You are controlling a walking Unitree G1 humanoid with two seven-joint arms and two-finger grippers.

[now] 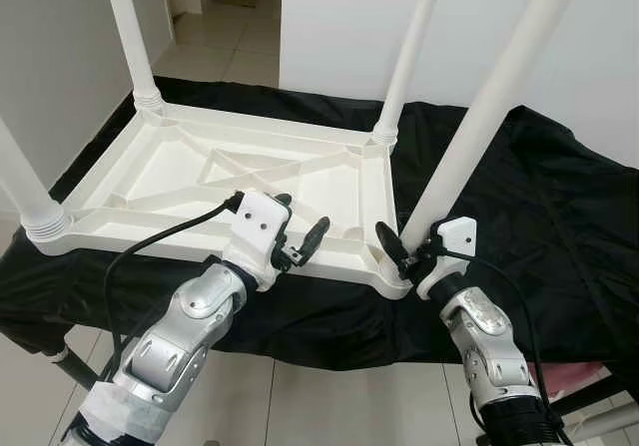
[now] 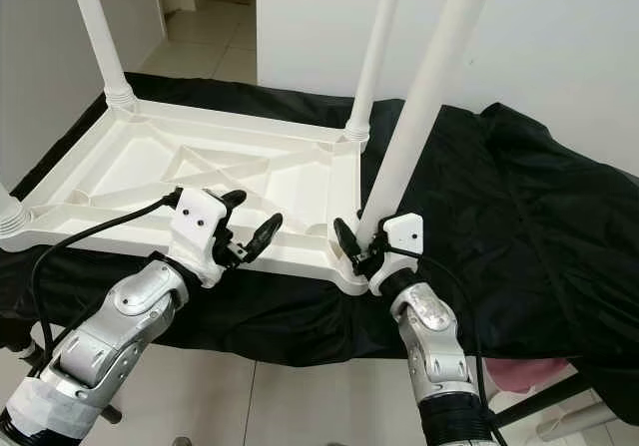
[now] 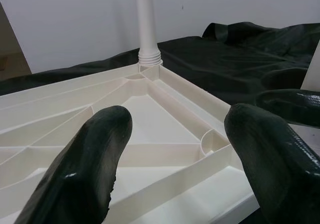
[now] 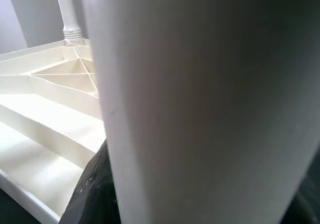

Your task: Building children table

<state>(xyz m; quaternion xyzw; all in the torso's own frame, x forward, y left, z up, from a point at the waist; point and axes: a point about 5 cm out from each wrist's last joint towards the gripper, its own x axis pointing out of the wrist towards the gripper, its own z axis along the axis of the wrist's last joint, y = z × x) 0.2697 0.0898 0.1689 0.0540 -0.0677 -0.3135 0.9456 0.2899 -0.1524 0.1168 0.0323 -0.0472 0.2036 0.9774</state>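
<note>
A white plastic child's table (image 1: 200,172) lies upside down on a black cloth. Legs stand in its far left corner (image 1: 132,37), far right corner (image 1: 411,57) and near left corner (image 1: 22,192). The near right leg (image 1: 494,97) rises tilted from its corner socket. My right gripper (image 1: 411,247) is shut on this leg just above the socket; in the right wrist view the leg (image 4: 200,98) sits between the fingers. My left gripper (image 1: 303,226) hovers open over the table's near rim, a little left of that corner, holding nothing; its fingers (image 3: 95,154) frame the ribbed underside.
The black cloth (image 1: 539,197) covers a low stand and hangs over its near edge. A white wall (image 1: 339,27) stands behind. Tiled floor (image 1: 220,52) leads to a doorway at the back left. Something pink (image 1: 569,376) lies below the cloth at the near right.
</note>
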